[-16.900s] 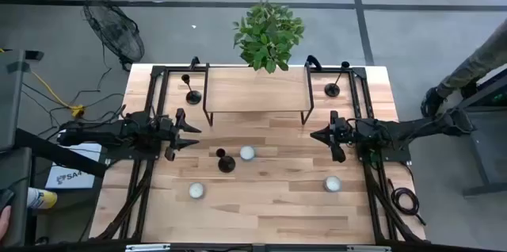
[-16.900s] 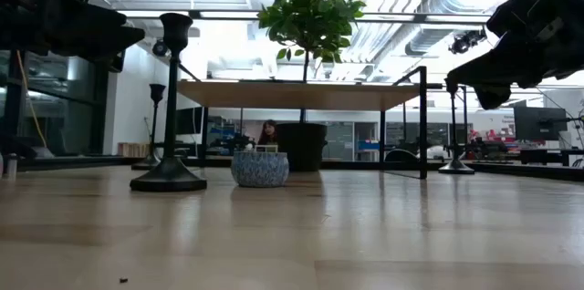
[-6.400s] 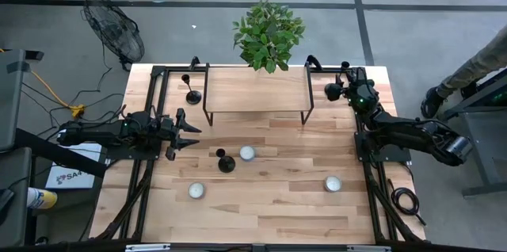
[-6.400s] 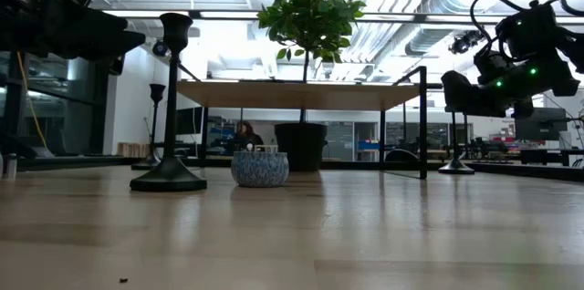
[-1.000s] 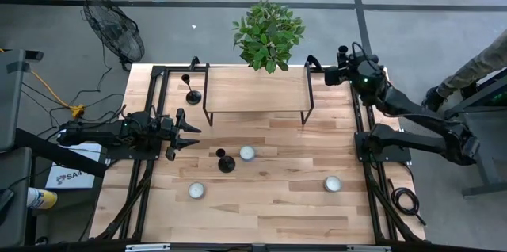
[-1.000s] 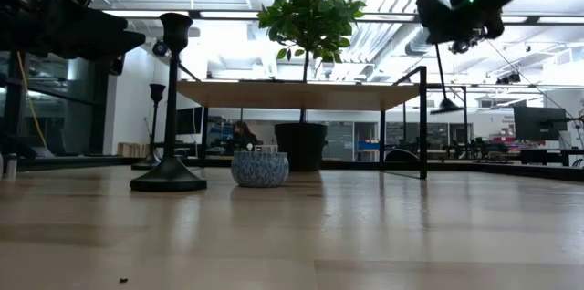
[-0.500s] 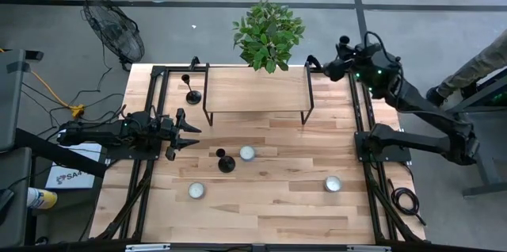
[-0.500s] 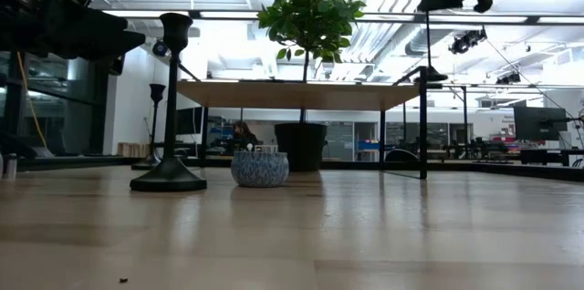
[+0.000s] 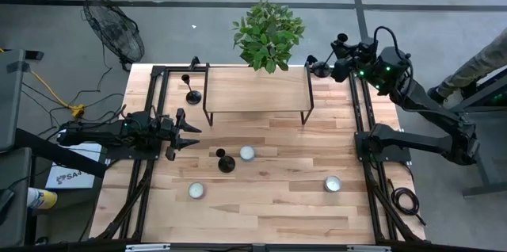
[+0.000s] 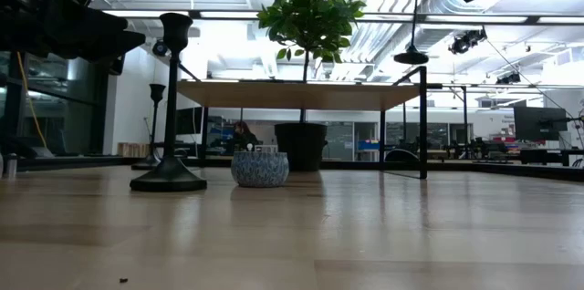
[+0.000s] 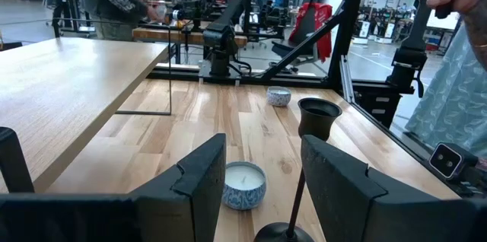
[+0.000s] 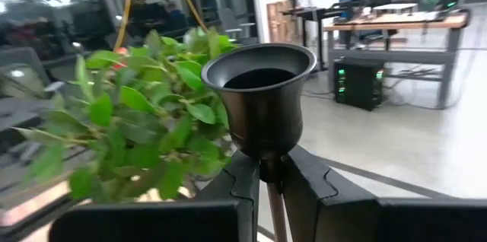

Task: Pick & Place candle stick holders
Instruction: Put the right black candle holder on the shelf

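Observation:
My right gripper (image 9: 342,63) is shut on one black candlestick holder (image 10: 414,25), high above the table's far right corner, beside the right end of the raised wooden shelf (image 9: 255,89). Its cup (image 12: 259,93) fills the right wrist view. A second holder (image 9: 191,93) stands on its base on the table left of the shelf. A third (image 9: 225,161) stands at mid-table and shows in the left wrist view (image 11: 318,116). My left gripper (image 9: 186,133) is open and empty at the table's left, pointing toward that third holder. My right gripper pinches the holder's thin stem just below the cup (image 12: 268,167) between its two fingers (image 12: 243,181). The fingers lie across the stem. The holder hangs upright below them, its round base (image 10: 411,56) down and lifted clear above shelf height.
Three short white candles stand on the table: one beside the mid-table holder (image 9: 247,153), one near left (image 9: 196,191), one near right (image 9: 333,183). A potted plant (image 9: 268,34) stands behind the shelf. A person's leg (image 9: 475,58) shows past the right edge.
My right gripper has gone up and toward the table's far side with the holder. The holder stays upright, and its base has risen from below the shelf top to above it, nearer the shelf's right end.

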### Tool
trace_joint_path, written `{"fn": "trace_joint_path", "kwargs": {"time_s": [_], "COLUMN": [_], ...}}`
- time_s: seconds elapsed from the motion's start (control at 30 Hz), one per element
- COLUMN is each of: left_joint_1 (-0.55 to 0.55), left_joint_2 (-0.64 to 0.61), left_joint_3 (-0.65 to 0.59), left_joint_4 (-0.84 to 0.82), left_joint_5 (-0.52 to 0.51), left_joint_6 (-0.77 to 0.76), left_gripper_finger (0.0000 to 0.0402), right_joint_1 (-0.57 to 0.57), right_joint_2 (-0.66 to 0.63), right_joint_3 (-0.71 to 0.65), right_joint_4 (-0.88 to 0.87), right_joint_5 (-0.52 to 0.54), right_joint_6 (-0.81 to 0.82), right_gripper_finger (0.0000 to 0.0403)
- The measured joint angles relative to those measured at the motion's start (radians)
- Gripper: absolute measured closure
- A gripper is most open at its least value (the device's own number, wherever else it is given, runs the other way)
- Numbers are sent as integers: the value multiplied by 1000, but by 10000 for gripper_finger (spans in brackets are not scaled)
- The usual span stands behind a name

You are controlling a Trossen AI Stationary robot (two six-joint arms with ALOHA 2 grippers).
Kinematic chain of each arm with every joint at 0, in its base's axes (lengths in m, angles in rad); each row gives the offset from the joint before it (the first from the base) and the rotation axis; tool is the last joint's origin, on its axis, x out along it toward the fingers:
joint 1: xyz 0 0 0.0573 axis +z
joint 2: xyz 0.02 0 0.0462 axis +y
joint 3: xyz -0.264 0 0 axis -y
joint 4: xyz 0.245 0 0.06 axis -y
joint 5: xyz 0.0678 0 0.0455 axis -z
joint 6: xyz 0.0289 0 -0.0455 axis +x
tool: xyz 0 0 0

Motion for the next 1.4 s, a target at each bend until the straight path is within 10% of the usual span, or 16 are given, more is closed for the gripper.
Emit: {"fn": "trace_joint_path", "kwargs": {"time_s": [0.87, 1.4], "left_joint_1": [0, 0], "left_joint_2": [0, 0], "left_joint_3": [0, 0], "left_joint_4": [0, 0], "left_joint_5": [0, 0], "left_joint_6": [0, 0], "left_gripper_finger": [231, 231], "right_joint_1": [105, 131], "right_joint_2": [296, 416], "right_joint_3": [105, 105], "right_joint_4": [20, 68], "right_joint_5": [-130, 80], "right_joint_6": [22, 0], "right_gripper_finger": [377, 377]}}
